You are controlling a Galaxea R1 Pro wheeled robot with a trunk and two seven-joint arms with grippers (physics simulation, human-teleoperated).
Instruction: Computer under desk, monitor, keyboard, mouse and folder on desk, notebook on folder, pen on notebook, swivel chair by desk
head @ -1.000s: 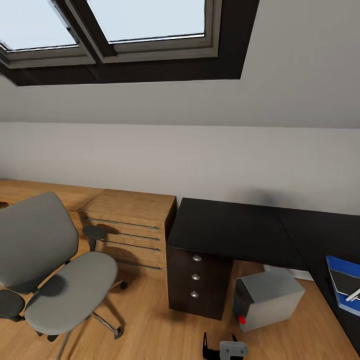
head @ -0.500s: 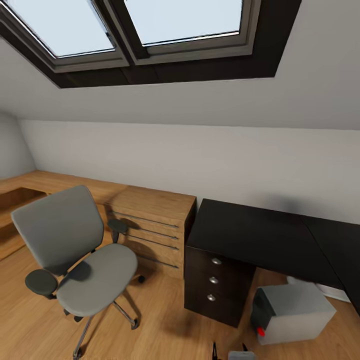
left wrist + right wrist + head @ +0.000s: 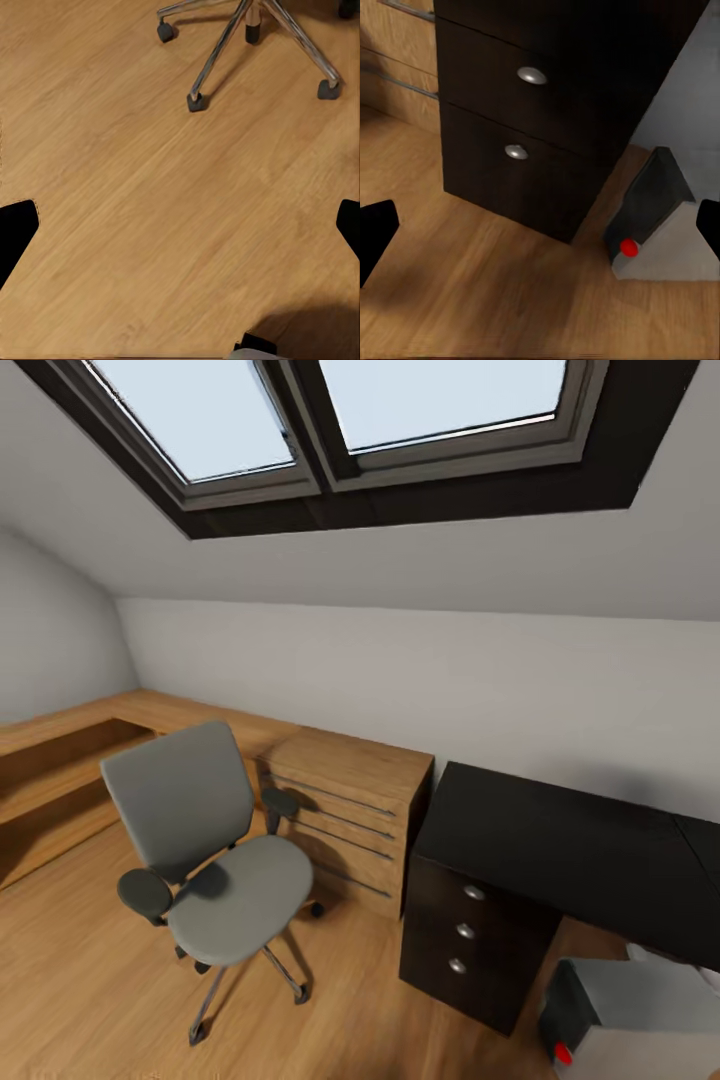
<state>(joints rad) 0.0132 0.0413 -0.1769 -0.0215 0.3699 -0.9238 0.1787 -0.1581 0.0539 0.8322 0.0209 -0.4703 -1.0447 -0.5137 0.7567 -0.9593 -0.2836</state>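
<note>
Our left jaws (image 3: 180, 225) are spread wide, released, grasping nothing, just bare wooden floor (image 3: 150, 210) between the dark fingertips (image 3: 15, 229). Beyond them we catch the chrome star base and casters of the swivel chair (image 3: 225, 45). Our right jaws (image 3: 540, 225) are released too, fingertips (image 3: 373, 225) far apart over the floor, and past them we see two closed drawers with round silver knobs in the black desk (image 3: 547, 97), their contents hidden from us. Just beside that drawer block sits the computer (image 3: 656, 217) on the floor, dark front and red button showing.

From the head view, the swivel chair (image 3: 215, 850) stands on the floor in front of the light wooden drawer chest (image 3: 350, 815), apart from the desk. The tabletop (image 3: 560, 850) is bare as far as we see it. The computer (image 3: 640, 1020) sits low under its right part. Skylights (image 3: 330, 420) open overhead in the sloped ceiling.
</note>
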